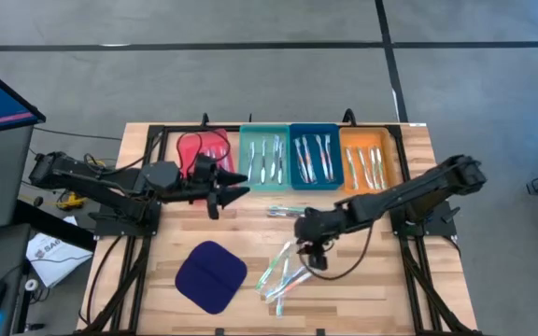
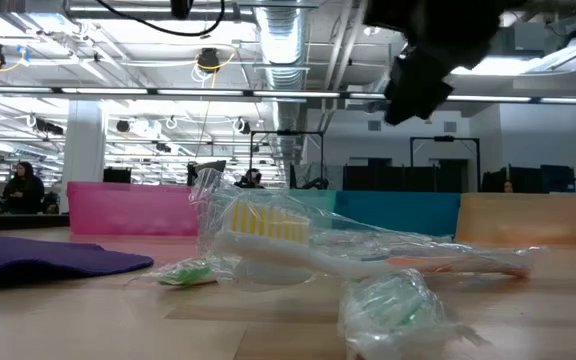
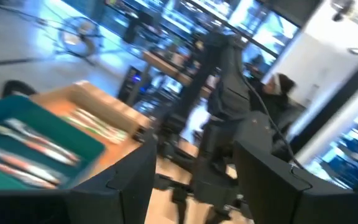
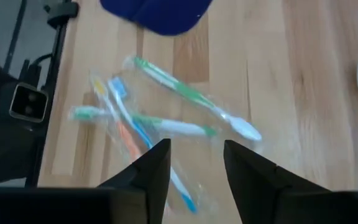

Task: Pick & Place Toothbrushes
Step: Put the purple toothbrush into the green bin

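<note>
Jaws of the right gripper [image 4: 194,171] spread apart with nothing between them, hovering over the loose toothbrushes [image 4: 166,124] on the table [image 1: 418,289]; brushes just ahead of the fingertips [image 4: 156,163], not touched. Jaws of the left gripper [image 3: 194,177] also parted and empty, held above the table's far side beside the red tray [image 1: 204,149], well apart from the loose pile.

From overhead: four trays in a row along the far edge, red, teal tray [image 1: 265,157], blue tray [image 1: 315,157], orange tray [image 1: 374,159], wrapped brushes lying in each; dark blue cloth pad [image 1: 211,276] near the front, left of the loose pile; two brushes lying apart, between the trays and the right gripper.

Right wrist view alone separates the pile: green, blue, orange and teal handles crossing one another inside clear wrappers, pad corner beyond.

Low view alone gives the wrapping up close: yellow-bristled brush [image 2: 268,235] in crinkled film, right gripper a dark shape overhead.

Left wrist view: brushes in the blue and orange trays, right arm beyond.
</note>
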You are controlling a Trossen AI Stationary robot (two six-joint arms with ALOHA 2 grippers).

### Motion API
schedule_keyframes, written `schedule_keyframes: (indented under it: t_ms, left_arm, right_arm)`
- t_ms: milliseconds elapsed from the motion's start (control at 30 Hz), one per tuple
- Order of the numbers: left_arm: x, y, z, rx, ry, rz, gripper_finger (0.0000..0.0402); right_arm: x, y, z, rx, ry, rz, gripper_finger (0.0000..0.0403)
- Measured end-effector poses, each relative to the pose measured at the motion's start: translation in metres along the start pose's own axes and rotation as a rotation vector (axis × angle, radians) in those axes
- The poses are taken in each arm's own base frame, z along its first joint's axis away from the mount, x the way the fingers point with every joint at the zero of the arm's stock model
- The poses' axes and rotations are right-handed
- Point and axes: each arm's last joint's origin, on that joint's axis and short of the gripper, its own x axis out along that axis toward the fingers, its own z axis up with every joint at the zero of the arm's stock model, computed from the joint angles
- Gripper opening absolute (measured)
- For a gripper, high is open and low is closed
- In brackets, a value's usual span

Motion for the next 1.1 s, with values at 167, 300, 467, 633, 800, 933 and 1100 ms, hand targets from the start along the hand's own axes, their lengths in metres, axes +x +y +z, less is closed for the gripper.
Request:
schedule_keyframes:
  t_ms: [167,300,467,633,800,933,1100]
  left_arm:
    - [0.003,0.009,0.006,-0.023,-0.048,0.078,0.0209]
    - [0.005,0.018,0.011,-0.041,-0.079,0.125,0.0209]
    - [0.006,0.022,0.014,-0.049,-0.098,0.141,0.0209]
    - [0.006,0.022,0.014,-0.05,-0.098,0.141,0.0209]
    - [0.006,0.022,0.014,-0.05,-0.098,0.141,0.0209]
    - [0.006,0.022,0.014,-0.053,-0.098,0.141,0.0209]
    - [0.005,0.022,0.014,-0.053,-0.098,0.141,0.0209]
  right_arm:
    - [-0.023,-0.027,-0.012,-0.152,-0.047,-0.135,0.0153]
    - [-0.007,-0.063,-0.025,-0.112,-0.024,-0.264,0.0165]
    - [0.017,-0.079,-0.028,-0.056,0.025,-0.203,0.0178]
    - [0.029,-0.079,-0.027,-0.109,0.009,-0.192,0.0182]
    - [0.028,-0.092,-0.023,-0.148,-0.008,-0.222,0.018]
    - [0.041,-0.102,-0.028,-0.128,0.029,-0.232,0.0176]
    - [0.059,-0.107,-0.039,-0.067,0.103,-0.238,0.0173]
